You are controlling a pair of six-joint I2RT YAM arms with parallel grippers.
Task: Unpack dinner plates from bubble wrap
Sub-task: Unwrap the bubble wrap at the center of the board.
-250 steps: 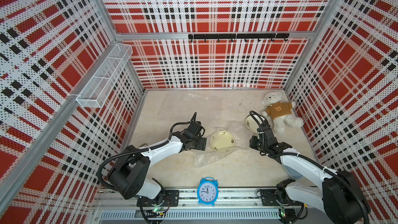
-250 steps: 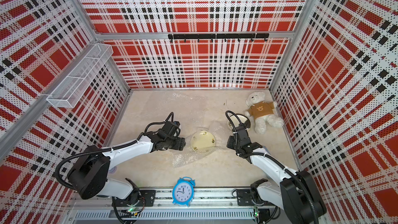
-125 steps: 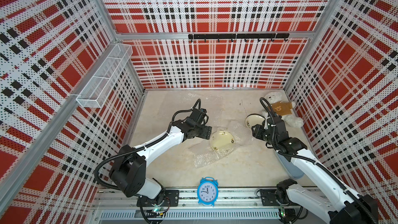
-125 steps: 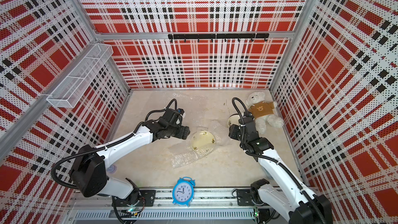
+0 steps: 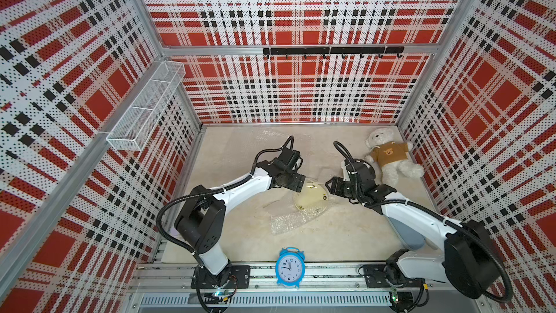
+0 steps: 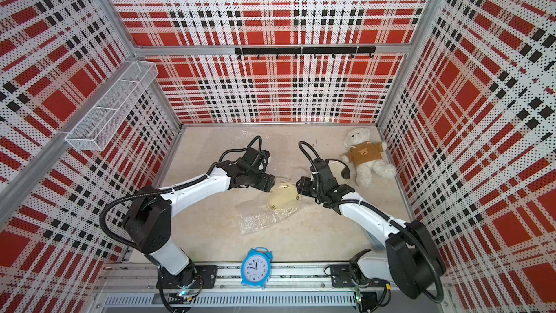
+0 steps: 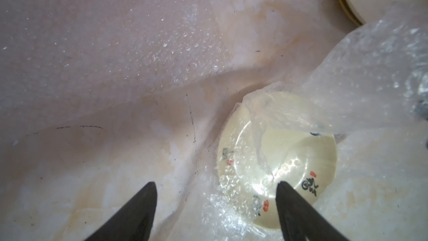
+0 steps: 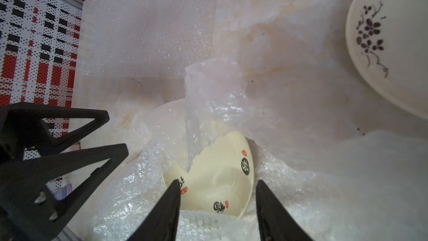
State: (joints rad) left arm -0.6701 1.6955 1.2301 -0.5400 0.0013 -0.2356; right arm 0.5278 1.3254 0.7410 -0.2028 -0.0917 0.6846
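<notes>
Wide-open left gripper (image 7: 215,183) at 10 o'clock of the cream plate (image 5: 311,198), holding nothing. Open right gripper (image 8: 217,181) at 2 o'clock of it, empty too. Nearest, at 6 o'clock, a blue alarm clock (image 5: 289,267). Then crinkly bubble wrap (image 5: 287,222), under and partly over the cream plate. Farther, at 2 o'clock, a flower plate (image 8: 393,42) beside the teddy bear (image 5: 388,155).

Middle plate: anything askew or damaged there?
No damage visible. The cream plate looks tilted rather than flat, propped on crumpled bubble wrap, with a flap draped over part of it. The left gripper and right gripper hover open at it, gripping nothing.
</notes>
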